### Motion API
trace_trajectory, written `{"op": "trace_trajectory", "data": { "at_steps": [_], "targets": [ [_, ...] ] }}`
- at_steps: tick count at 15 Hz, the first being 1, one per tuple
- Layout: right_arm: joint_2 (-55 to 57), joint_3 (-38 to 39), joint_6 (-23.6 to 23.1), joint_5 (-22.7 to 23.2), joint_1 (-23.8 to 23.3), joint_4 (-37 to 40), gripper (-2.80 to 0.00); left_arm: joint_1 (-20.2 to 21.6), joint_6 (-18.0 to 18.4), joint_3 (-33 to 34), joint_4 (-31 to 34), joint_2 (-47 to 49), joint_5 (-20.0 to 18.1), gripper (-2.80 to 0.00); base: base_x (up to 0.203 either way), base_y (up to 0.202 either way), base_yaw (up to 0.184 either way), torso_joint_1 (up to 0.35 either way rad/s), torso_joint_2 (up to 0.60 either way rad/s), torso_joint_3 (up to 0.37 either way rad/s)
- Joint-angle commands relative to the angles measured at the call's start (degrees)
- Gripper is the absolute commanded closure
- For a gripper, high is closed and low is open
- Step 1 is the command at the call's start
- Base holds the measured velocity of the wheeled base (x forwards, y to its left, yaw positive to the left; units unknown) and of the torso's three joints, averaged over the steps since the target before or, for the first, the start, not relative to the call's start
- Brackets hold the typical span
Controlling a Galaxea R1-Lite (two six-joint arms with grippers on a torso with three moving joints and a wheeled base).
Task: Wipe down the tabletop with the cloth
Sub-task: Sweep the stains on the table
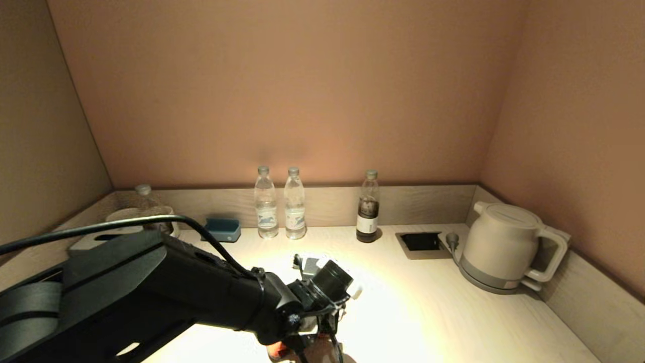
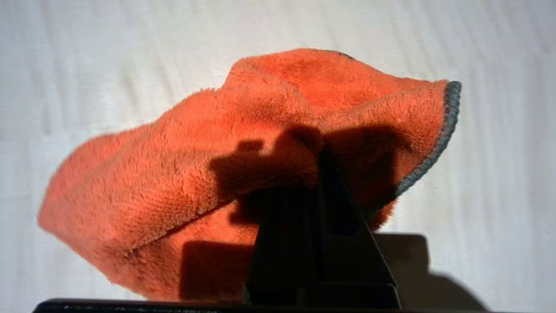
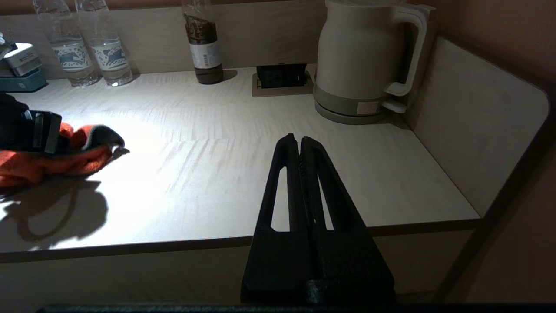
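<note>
My left arm's stretched low across the desk (image 1: 433, 312), left end effector (image 2: 319, 161) pointing down and clamped on the orange cloth (image 2: 208, 174), which bunches around its tips against the surface. Right end effector (image 3: 299, 141) sits parked off the desk's front edge, fingers pressed together, holding nothing.

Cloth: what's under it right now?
The cloth, pinched in the left gripper with jaws shut, has the pale tabletop showing all round it. Whatever lies directly beneath is covered, so stains there can't be seen.
</note>
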State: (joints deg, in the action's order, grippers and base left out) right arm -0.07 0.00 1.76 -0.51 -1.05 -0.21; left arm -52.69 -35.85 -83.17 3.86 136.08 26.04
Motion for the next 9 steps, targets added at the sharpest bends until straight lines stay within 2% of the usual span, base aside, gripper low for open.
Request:
{"op": "trace_trajectory", "data": {
  "at_steps": [1, 9],
  "targets": [
    [0.1, 0.0, 0.0, 0.0, 0.0, -0.1, 0.00, -2.1, -0.2, 0.0, 0.3, 0.1, 0.2, 0.00, 0.000, 0.000, 0.000, 0.000, 0.00, 0.000],
    [0.1, 0.0, 0.0, 0.0, 0.0, -0.1, 0.00, -3.5, -0.4, 8.3, -0.6, -3.0, 1.1, 0.00, 0.000, 0.000, 0.000, 0.000, 0.00, 0.000]
  ]
}}
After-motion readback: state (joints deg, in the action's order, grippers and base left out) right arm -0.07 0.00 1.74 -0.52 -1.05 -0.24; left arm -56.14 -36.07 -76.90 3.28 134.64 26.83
